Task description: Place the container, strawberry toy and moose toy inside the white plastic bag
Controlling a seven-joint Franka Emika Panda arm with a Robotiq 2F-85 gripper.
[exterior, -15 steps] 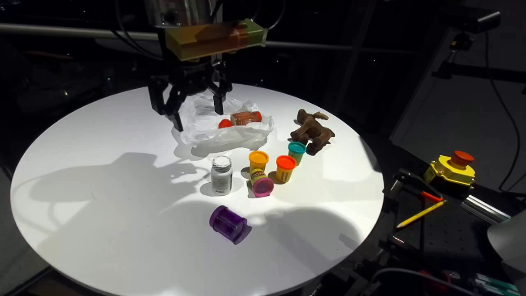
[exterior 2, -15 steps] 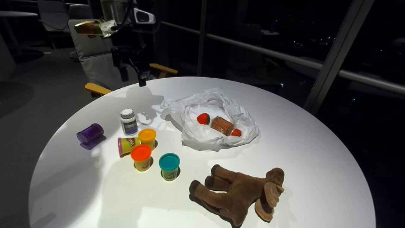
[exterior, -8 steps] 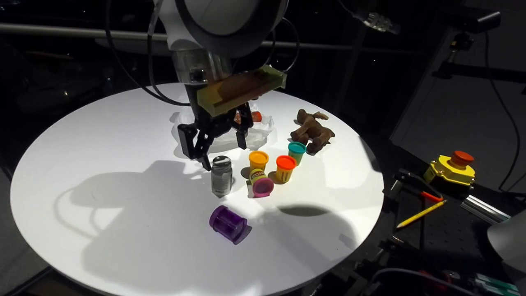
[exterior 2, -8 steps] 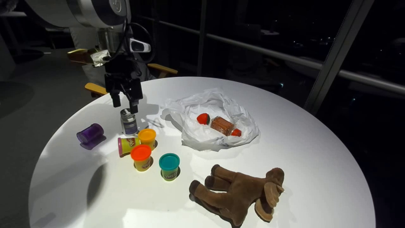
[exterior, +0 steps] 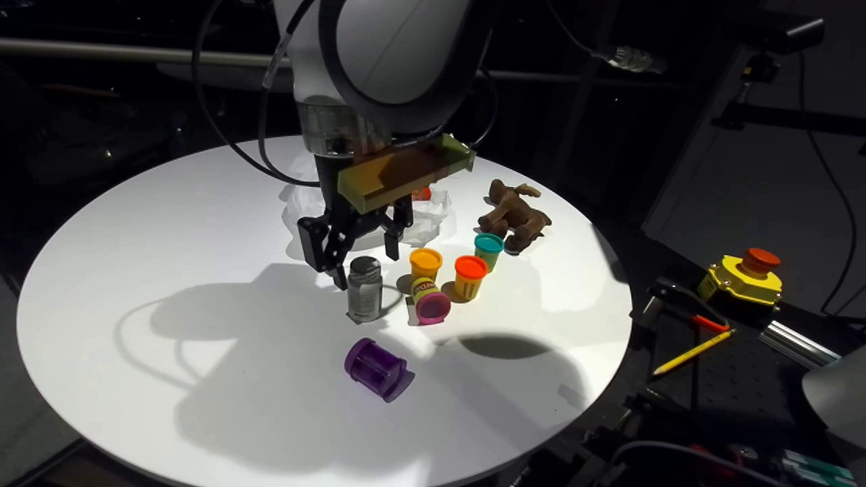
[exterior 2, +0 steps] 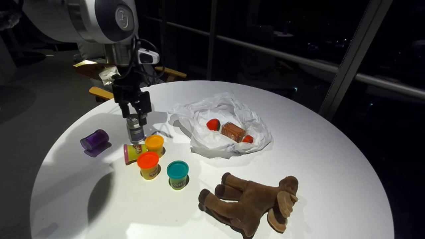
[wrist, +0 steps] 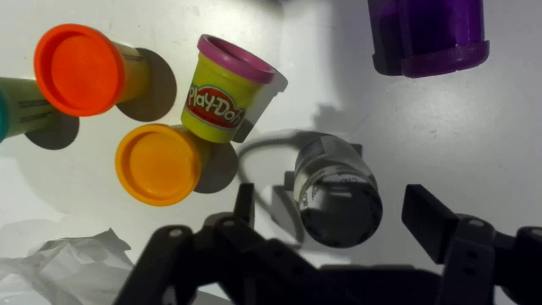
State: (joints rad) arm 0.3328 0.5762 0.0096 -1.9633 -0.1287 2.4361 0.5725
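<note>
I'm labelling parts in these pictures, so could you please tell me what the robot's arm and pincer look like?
The arm is white and rounded, with a dark cap bearing a round grey emblem. Black cables loop beside it, and under its silvery collar sits a translucent yellow-orange block. The pincer is black, with two jointed fingers ending in blocky tips.

White arm point(exterior 2: 87, 20), dark joint cap point(exterior 2: 107, 20), round emblem point(exterior 2: 122, 17), looping cables point(exterior: 262, 118), silvery collar point(exterior: 323, 128), black claw point(wrist: 331, 211), pale screws point(wrist: 476, 223)
</note>
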